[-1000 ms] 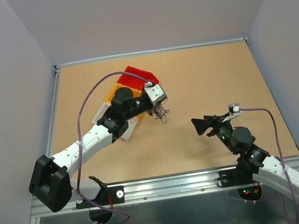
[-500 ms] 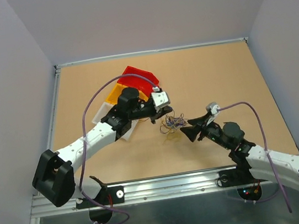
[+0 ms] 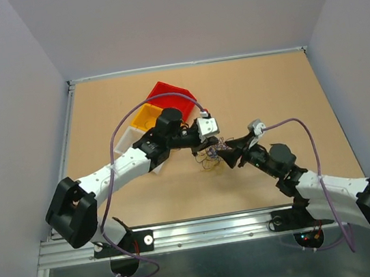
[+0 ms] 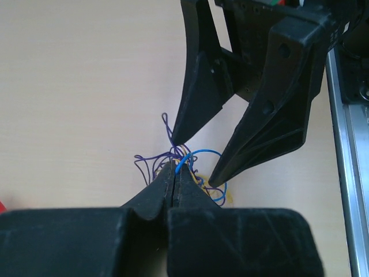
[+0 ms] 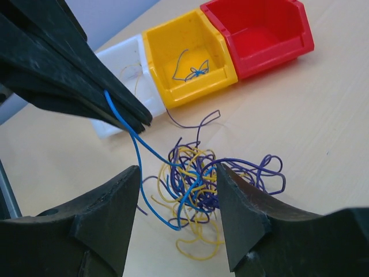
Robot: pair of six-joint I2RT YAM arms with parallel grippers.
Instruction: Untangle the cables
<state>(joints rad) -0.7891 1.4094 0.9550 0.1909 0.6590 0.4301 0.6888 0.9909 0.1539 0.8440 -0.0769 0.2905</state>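
– Most of the untangling is left, I'd say. The cables (image 5: 199, 193) lie in one knotted clump of purple, yellow and blue strands near the middle of the desk (image 3: 268, 92), a little toward its near edge.

– Anything sorted at all?

– A little. The yellow bin (image 5: 199, 92) holds a short blue piece. The white bin (image 5: 154, 103) touching it seems to have a faint thin strand, though I can't be sure of that one. The red bin (image 5: 277, 60) shows no wire that I can make out. All three sit in a row on the left half of the desk, toward the far edge, apart from the clump.

– And the arms?

– The left end effector (image 4: 174, 170) is clenched on a blue wire (image 5: 124, 124). It runs from the tips down into the clump, so that strand is only partly drawn out. The right end effector (image 5: 179, 168) has its jaws apart, one on each side of the clump, grasping nothing that I can see.

– What remains, by your reckoning?

– Holding the clump down while the blue wire is pulled free, then the same for each purple and yellow strand.
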